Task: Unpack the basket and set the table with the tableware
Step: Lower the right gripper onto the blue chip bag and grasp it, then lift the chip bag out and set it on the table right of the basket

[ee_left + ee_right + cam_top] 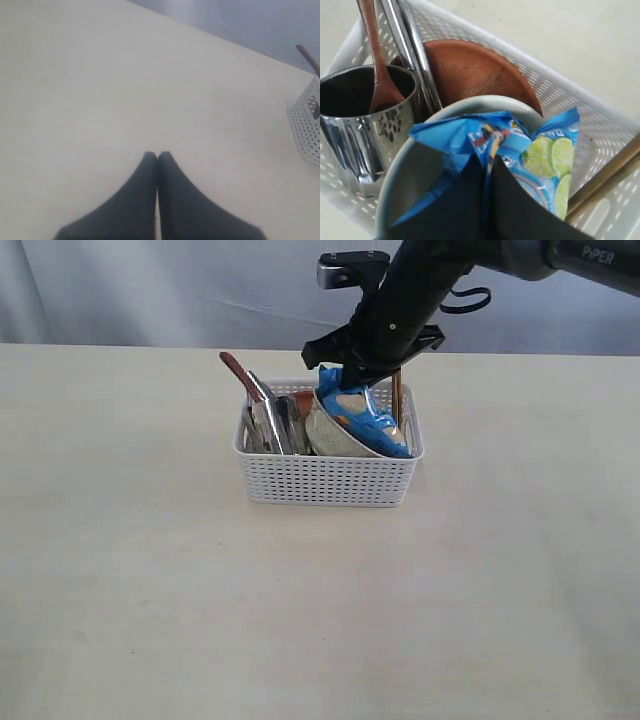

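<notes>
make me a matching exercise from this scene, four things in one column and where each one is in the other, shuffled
Things
1. chips bag
2. wooden spoon
3. chopsticks
4. left gripper

Places
A. shut, over the table
B. standing in the steel cup
C. in the bowl, pinched by the right gripper
D. between the bowl and the basket wall

Pairs: 1-C, 2-B, 3-D, 4-A

Light was soft, even and bright, with only a faint shadow beside the basket [330, 482] on the table [120, 580]. The cup [367, 132] showed sharp glints. Both wrist views were slightly soft, blurrier up close.
</notes>
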Robot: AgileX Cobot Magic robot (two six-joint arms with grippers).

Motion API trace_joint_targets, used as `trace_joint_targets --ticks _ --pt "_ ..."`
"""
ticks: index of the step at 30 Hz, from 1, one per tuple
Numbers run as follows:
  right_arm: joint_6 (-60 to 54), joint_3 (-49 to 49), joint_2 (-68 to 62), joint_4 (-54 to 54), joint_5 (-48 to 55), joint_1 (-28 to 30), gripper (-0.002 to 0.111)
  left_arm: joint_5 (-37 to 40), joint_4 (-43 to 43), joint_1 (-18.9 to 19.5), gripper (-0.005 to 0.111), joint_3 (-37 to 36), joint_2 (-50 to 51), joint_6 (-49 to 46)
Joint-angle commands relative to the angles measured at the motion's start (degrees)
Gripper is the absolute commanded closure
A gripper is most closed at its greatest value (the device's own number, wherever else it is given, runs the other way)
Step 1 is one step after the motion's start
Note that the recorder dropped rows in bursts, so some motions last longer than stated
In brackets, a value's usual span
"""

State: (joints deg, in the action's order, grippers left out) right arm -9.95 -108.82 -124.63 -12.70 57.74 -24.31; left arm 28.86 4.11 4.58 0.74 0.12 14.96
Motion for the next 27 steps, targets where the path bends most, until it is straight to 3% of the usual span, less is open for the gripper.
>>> trace_joint_targets --ticks 1,27 --pt "0.71 -0.4 0.34 -0.01 0.56 0.13 0.109 -0.3 0.19 0.1 0.107 -0.35 -0.12 0.1" --pt "1.05 -0.4 14.16 2.23 1.83 0.23 0.109 -0.3 0.19 0.1 0.107 -0.35 -0.12 0.1"
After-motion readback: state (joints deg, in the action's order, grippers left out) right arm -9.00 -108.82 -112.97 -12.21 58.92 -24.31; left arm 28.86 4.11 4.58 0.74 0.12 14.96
